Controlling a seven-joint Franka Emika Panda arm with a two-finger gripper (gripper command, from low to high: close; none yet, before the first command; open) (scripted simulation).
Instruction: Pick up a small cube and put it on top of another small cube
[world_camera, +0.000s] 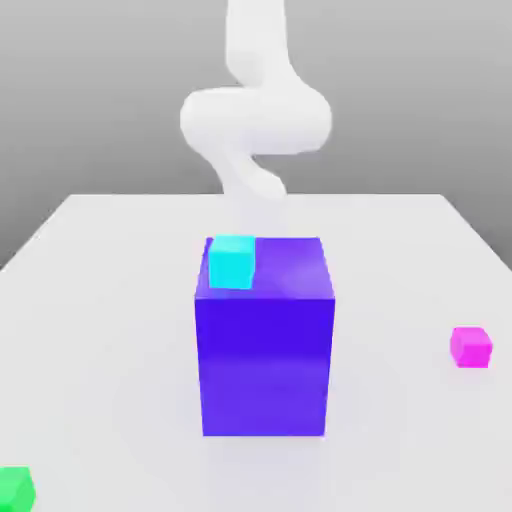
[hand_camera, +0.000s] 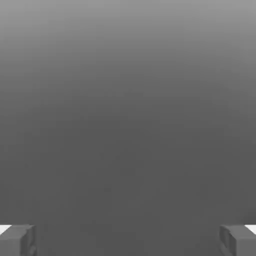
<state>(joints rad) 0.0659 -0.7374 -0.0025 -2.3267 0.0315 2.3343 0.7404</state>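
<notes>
The pincer (hand_camera: 128, 240) stands spread wide with nothing between its fingers (hand_camera: 17, 240), which frame only a grey blank in the hand view. The white arm (world_camera: 255, 120) rears up beyond the far side of the big blue block (world_camera: 265, 350), which sits mid-desk with a small cyan cube (world_camera: 232, 261) on its top. The magenta cube (world_camera: 470, 346) rests alone on the desk (world_camera: 100, 300) close to the exterior view's right edge, well apart from the block; the green cube (world_camera: 15, 489) lies at the near corner on the exterior view's left. The magenta cube looks rigid, light and smooth-faced, so I'd take it square across two opposite flat sides, low enough not to slip or twist.
</notes>
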